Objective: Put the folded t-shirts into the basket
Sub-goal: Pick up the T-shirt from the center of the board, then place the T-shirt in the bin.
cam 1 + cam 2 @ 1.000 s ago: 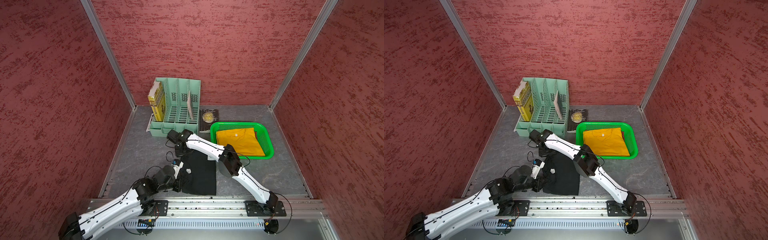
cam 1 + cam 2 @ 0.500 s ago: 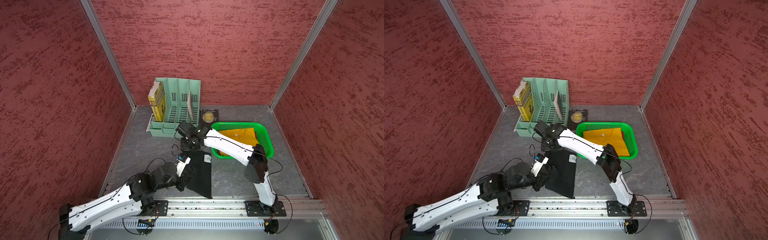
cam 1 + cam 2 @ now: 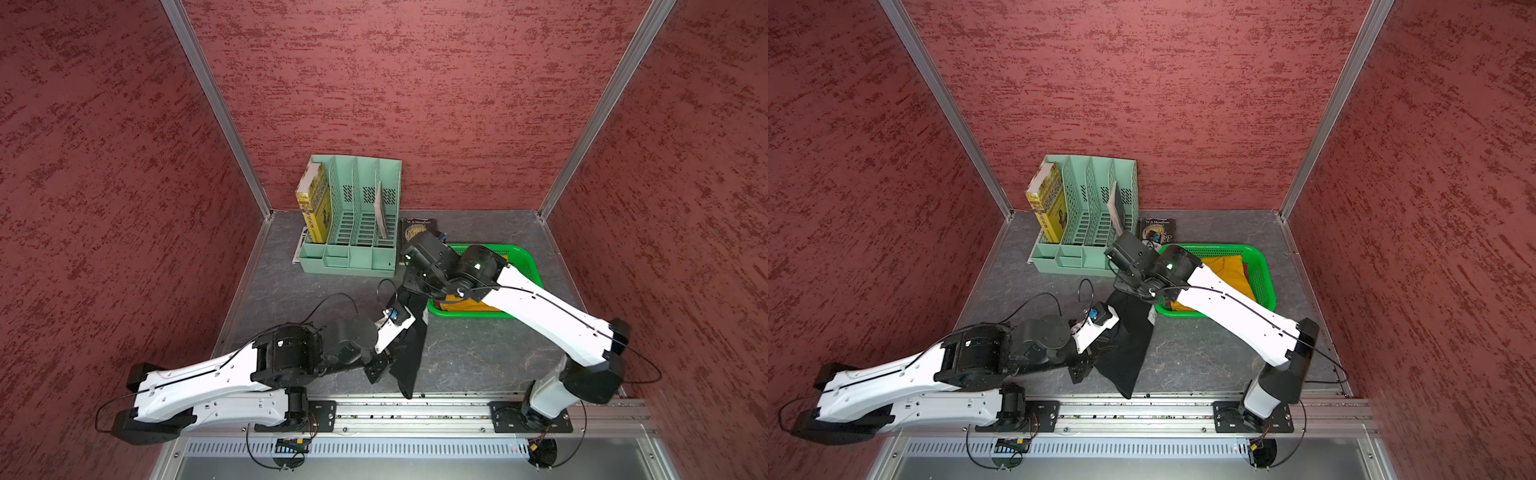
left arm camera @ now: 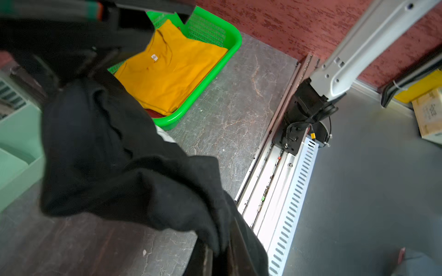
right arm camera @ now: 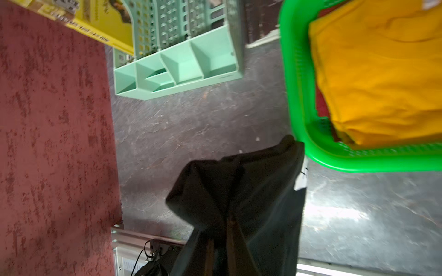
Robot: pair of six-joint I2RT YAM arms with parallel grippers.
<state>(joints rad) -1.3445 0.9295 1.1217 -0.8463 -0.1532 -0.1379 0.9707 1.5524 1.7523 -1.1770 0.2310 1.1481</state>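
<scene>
Grey stone-patterned table, red textured walls all round. In both top views I see the black t-shirt lifted and sagging just beside the green basket, not in it. The mustard t-shirt already lies inside. On the left wrist view, my left gripper is clamped on the black cloth, and a dark red t-shirt peeks out under the mustard one. On the right wrist view, my right gripper pinches the shirt's other end, and a fold of it rises against the basket's rim.
</scene>
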